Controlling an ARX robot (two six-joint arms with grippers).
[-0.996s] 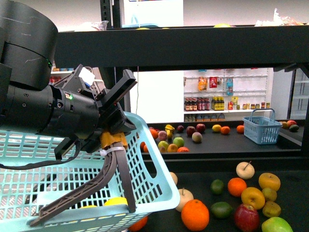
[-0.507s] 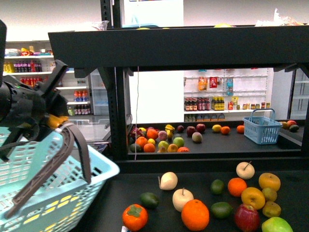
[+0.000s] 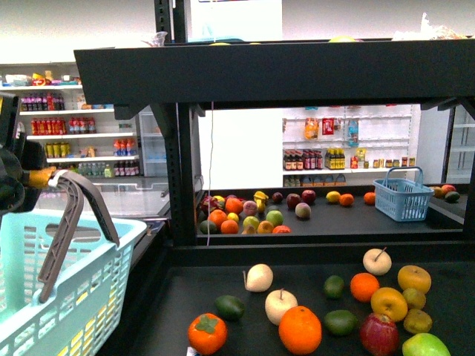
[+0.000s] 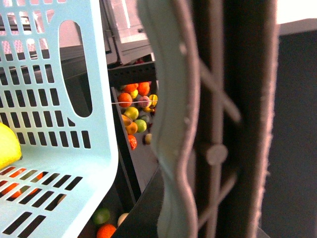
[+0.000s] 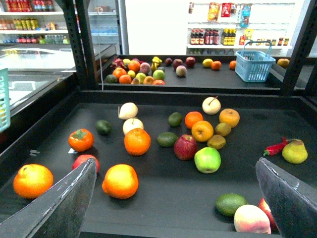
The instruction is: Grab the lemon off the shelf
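**Lemon in basket, right jaws wide**

A store aisle is sitting behind the black shelf [image 3: 245,70]. Your lemon [image 4: 7,146] is lying inside the pale blue basket [image 3: 67,297]. Your right gripper [image 5: 173,198] is gaping empty; your left gripper is closed on the basket handle.

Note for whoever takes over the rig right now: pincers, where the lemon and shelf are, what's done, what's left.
Left pincer: at the front view's left edge, apparently shut on the basket handle, carrying the teal basket.
Right pincer: open, empty, above the shelf.
Lemon: a yellow fruit, likely it, lies inside the basket, only partly visible.
Done: lemon appears off the shelf.
Left: confirm it is the lemon and set the basket down.
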